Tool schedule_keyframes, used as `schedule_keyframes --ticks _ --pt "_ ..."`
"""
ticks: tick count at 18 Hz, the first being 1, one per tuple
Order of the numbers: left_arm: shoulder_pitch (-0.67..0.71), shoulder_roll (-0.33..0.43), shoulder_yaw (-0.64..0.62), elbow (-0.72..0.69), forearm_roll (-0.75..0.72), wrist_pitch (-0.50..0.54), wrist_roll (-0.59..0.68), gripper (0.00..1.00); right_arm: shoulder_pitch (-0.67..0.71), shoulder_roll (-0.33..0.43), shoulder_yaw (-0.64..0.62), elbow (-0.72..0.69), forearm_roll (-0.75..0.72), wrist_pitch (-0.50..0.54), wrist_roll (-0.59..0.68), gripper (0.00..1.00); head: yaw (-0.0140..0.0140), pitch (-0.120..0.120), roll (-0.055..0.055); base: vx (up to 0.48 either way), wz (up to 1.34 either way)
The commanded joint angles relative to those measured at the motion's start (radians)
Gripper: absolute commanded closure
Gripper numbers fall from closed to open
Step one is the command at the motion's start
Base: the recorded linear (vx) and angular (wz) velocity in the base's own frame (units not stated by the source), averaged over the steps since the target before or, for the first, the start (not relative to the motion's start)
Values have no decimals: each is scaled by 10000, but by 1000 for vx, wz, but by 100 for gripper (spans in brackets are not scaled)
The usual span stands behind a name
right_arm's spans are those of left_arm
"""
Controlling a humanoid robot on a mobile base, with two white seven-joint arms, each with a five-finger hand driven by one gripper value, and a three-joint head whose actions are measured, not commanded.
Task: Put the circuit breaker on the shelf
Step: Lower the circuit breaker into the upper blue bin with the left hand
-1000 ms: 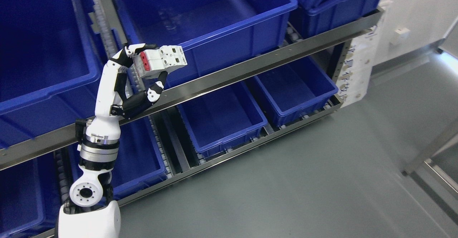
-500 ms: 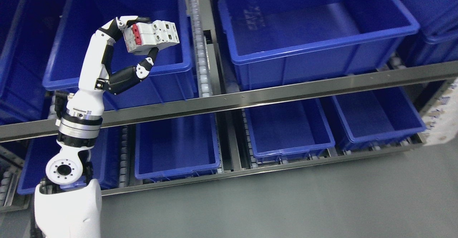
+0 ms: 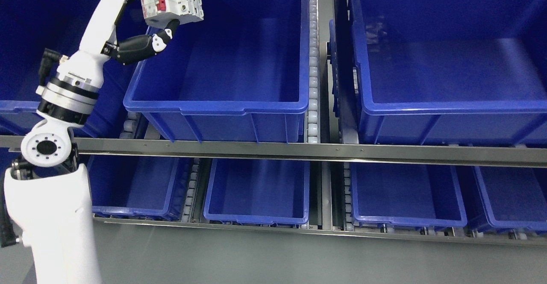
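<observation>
Head view.

Left arm: white with black joints, rising from the lower left corner to the upper left of the picture. Left hand [image 3: 147, 17]: fingers closed around a circuit breaker [image 3: 171, 5], one finger over its top, the thumb pressed against its underside.

Circuit breaker: white body, red switch on its left face, screw holes along the top. Held in the air above the rear left corner of the middle bin [image 3: 222, 104]; not touching the bin.

Shelf: steel frame with a front rail [image 3: 299, 150] running across the picture, roller tracks [image 3: 313, 87] between the bins.

Upper level: three large blue bins. Left bin [image 3: 17, 104], partly behind the arm. Middle bin, open top, interior showing nothing but its blue floor. Right bin [image 3: 448, 106], same kind, just beside the roller track.

Lower level: four smaller blue bins under the rail, among them one below the middle bin [image 3: 256, 215] and one further right [image 3: 406, 220].

Floor [image 3: 299, 258]: grey, in front of the shelf.

Right arm: not visible.
</observation>
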Motion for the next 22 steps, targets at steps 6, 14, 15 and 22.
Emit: schedule_keyframes --ticks 6,14,15,22 --pt "-2702 513 -1489 4185 -2336 1650 -1076 87 0 -175 0 0 0 5 -18 0 0 0 0 200 -35" --pt "-3654 559 -2519 6379 -2719 1730 -1061 86 0 -175 0 0 0 5 -18 0 0 1 0 116 -49" --pt "-3685 544 -2549 6609 -2887 1730 -1061 86 0 -175 0 0 0 5 -18 0 0 2 0 31 -2" --pt "-5293 23 -4295 9490 -3135 1745 -1091 85 0 -175 0 0 0 5 -18 0 0 3 0 6 0"
